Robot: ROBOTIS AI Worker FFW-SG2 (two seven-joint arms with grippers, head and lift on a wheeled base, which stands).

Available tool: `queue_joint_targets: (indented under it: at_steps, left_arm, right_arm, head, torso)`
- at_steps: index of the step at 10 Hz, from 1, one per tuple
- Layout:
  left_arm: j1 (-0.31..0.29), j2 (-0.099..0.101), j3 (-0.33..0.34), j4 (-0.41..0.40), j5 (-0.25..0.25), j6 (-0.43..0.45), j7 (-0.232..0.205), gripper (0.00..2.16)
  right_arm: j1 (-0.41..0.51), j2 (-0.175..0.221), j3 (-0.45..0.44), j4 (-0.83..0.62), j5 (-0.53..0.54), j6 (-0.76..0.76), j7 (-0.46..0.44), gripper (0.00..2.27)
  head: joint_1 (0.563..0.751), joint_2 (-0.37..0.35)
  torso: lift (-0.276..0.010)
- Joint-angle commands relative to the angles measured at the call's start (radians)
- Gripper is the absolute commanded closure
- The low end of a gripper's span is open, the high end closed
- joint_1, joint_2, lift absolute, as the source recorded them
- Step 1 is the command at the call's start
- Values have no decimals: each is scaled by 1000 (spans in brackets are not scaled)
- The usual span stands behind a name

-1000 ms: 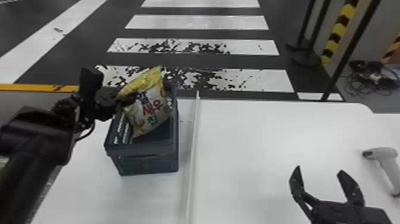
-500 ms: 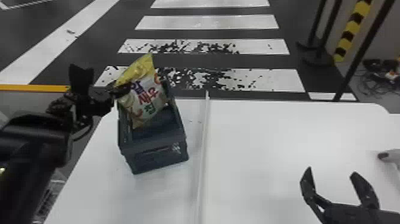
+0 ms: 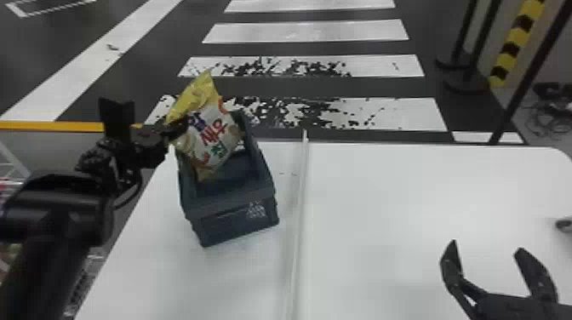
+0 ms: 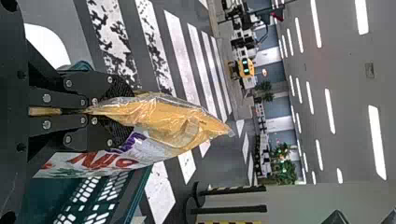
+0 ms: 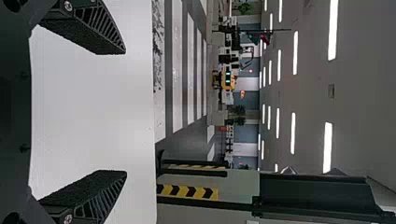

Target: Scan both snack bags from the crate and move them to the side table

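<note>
Left of centre in the head view, I have a yellow-and-white snack bag (image 3: 213,132) clamped in my left gripper (image 3: 176,128) at the crate (image 3: 232,223).
The bag tilts, its yellow end up and its lower end overlapping the crate's opening; whether it touches the crate inside, I can't tell from here. My left wrist view shows the closed fingers pinching the bag's edge. The crate sits on the white desk (image 3: 383,204), left of a pale upright strip (image 3: 299,212). At lower right, my right gripper (image 3: 487,247) holds nothing, its fingers wide apart.
</note>
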Motion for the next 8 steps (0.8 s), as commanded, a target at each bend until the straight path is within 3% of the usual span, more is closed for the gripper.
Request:
queue_joint_targets:
  at_steps: [1, 3, 5, 8]
  left_arm:
    - [36, -28, 5, -9, 28, -14, 53, 2138]
    - [74, -94, 8, -28, 54, -63, 148, 2138]
    - [96, -140, 9, -29, 94, -122, 171, 2138]
    - [159, -146, 19, -150, 142, -100, 219, 2138]
  right_arm:
    - [0, 0, 0, 2, 3, 1, 0, 76]
    - [0, 2, 4, 4, 7, 1, 0, 76]
    - [2, 2, 6, 5, 7, 1, 1, 76]
    - [3, 0, 4, 8, 7, 1, 1, 76]
  head:
    - [695, 122]
    - [695, 124]
    - [695, 112]
    - [695, 91]
  torso:
    - [-99]
    - [-99]
    - [-99]
    - [-99]
